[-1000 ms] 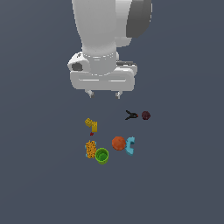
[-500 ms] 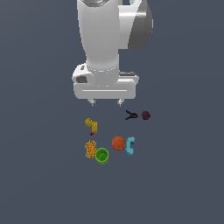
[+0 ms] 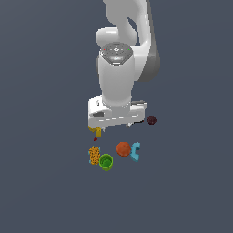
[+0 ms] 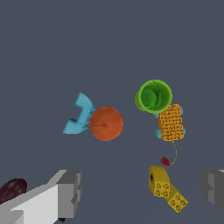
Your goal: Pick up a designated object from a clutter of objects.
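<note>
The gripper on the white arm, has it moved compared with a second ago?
Yes. The gripper has come down the exterior view toward the smooth orange-red ball, now hiding the black-red clamp beside the dark maroon ball.

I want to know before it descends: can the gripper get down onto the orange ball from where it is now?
Probably yes. The orange ball has nothing on top of it and the gripper is open; only the cyan C-shaped piece, touching one side, could crowd a finger.
</note>
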`<control>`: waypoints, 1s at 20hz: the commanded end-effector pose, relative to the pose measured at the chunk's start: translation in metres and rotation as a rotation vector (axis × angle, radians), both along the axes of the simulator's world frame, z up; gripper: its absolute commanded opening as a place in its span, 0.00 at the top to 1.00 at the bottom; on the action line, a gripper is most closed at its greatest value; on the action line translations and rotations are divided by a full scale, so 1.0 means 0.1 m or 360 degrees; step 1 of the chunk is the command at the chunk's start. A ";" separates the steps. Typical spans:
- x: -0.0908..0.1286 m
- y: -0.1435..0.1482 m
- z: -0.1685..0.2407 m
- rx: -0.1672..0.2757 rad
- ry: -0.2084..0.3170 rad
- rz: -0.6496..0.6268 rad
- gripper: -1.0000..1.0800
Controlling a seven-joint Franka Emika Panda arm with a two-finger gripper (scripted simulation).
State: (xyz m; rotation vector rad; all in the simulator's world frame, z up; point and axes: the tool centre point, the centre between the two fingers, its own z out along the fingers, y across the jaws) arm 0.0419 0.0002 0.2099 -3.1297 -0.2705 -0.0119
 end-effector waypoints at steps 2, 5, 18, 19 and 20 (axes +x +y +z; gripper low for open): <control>0.09 0.11 -0.36 -0.0007 0.0005 0.0142 0.04; 0.13 0.19 -0.62 -0.0009 0.0007 0.0241 0.04; 0.18 0.35 -1.13 -0.0003 0.0012 0.0433 0.04; 0.17 0.35 -1.12 -0.0003 0.0014 0.0427 0.04; 0.17 0.35 -1.12 -0.0003 0.0014 0.0427 0.04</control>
